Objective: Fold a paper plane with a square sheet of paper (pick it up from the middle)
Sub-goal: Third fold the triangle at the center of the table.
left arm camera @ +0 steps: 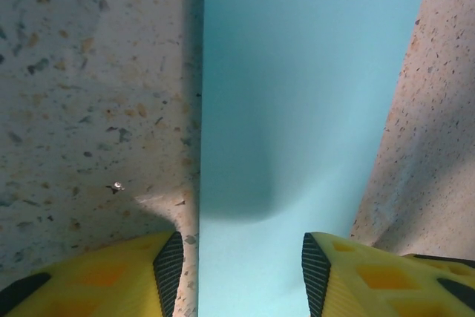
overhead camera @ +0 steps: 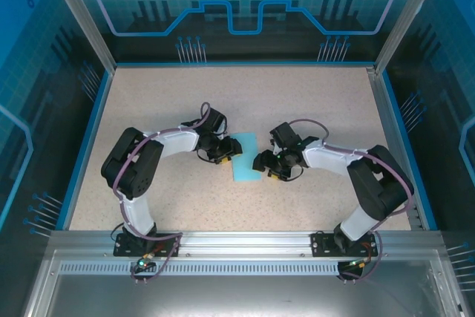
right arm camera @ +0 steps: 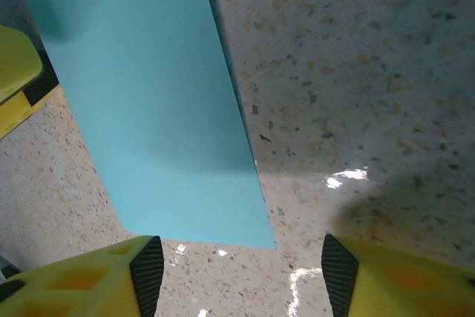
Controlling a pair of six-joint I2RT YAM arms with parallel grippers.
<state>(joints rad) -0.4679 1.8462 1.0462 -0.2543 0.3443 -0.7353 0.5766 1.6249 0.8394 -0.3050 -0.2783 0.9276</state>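
Note:
The sheet of paper (overhead camera: pixel 245 168) is light cyan and lies flat mid-table as an oblong, longer than wide. My left gripper (overhead camera: pixel 231 146) sits low at its upper left edge. In the left wrist view the paper (left arm camera: pixel 297 94) runs between the yellow fingers (left arm camera: pixel 169 265) of the left gripper (left arm camera: pixel 242 269). Those jaws stand apart, and the left pad is clear of the paper's edge. My right gripper (overhead camera: pixel 261 161) is at the paper's right edge. In its wrist view the right gripper (right arm camera: pixel 243 272) is open over bare table beside a paper (right arm camera: pixel 148 109) corner. No paper plane is in view.
The speckled beige table (overhead camera: pixel 148 102) is ringed by a blue rim and dark walls (overhead camera: pixel 245 5) with blue patterns. An aluminium rail (overhead camera: pixel 245 243) with both arm bases runs along the near edge. The left gripper's yellow finger (right arm camera: pixel 15 64) shows at the left of the right wrist view.

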